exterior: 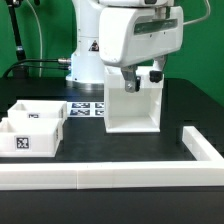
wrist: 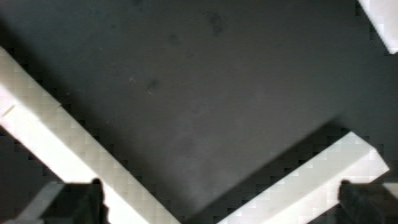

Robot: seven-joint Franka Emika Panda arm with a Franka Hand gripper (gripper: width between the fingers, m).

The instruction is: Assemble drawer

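Note:
The drawer housing (exterior: 132,108), a tall white open cube, stands upright on the black table near the middle. In the wrist view the white border rail forms a V over the dark table. My gripper (exterior: 138,80) is in the air in front of the housing. It is open and wide (wrist: 217,208), with a dark fingertip (wrist: 68,202) at each side. Two shallow white trays lie at the exterior view's left, one behind (exterior: 40,114) and one in front (exterior: 25,140) with a square tag.
A long white border rail (exterior: 110,176) runs along the table's front and turns back at the exterior view's right (exterior: 203,146). The marker board (exterior: 90,108) lies flat behind the trays. The arm's base (exterior: 85,60) stands at the back.

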